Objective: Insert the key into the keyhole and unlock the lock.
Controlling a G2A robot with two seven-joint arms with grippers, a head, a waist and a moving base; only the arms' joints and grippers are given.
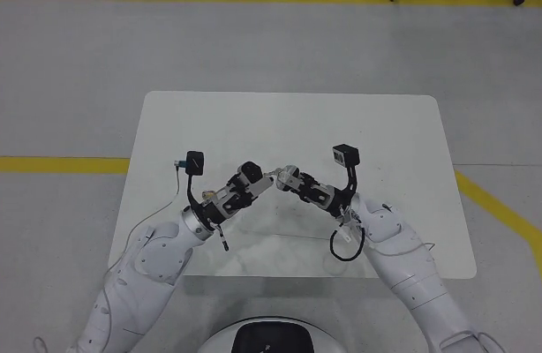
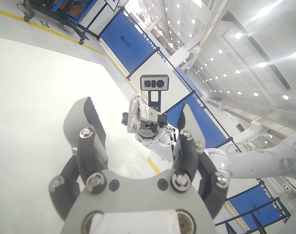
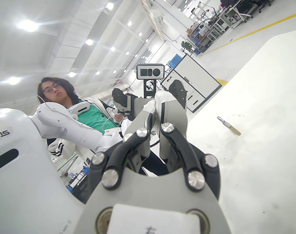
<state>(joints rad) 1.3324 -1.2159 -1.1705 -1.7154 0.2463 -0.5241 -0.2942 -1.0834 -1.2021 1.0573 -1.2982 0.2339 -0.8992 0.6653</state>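
Note:
A small key with a silver end and a tan end lies flat on the white table; in the top view the key shows as a tan sliver beside the left gripper. My right gripper is shut, held up above the table. My left gripper faces it from a short distance, open, with nothing between its black pads. From above, the left gripper and right gripper nearly meet tip to tip over the table's middle.
The table's surface around the arms is bare white, with room on all sides of the grippers. Its far edge and rounded corners border grey floor with a yellow line.

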